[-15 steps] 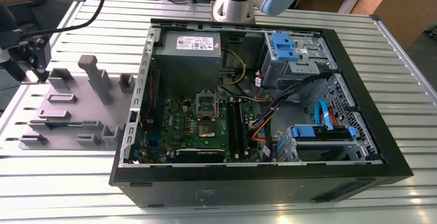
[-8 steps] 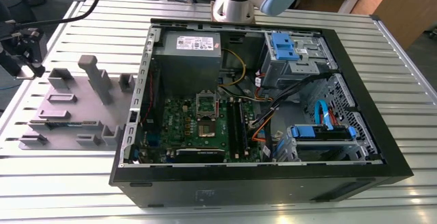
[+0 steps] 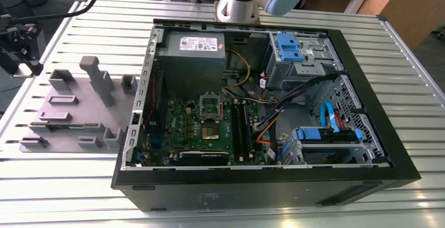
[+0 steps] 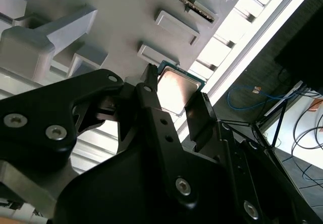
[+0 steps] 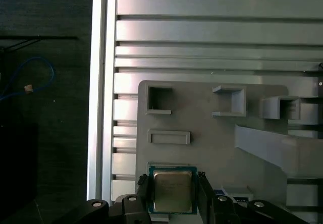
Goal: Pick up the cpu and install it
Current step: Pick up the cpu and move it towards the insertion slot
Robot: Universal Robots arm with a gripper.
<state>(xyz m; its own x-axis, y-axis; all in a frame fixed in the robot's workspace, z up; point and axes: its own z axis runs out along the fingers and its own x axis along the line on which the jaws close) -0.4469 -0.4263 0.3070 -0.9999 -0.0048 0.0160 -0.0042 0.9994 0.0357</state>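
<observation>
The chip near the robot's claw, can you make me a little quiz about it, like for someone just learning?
1. True or false: the chip already sits inside the computer case.
2. What holds the chip? A) the gripper B) the floor C) a blue box
3. Fill the gap: the gripper is nearest to the ____.
Key: 1 false; 2 A; 3 chip.
</observation>
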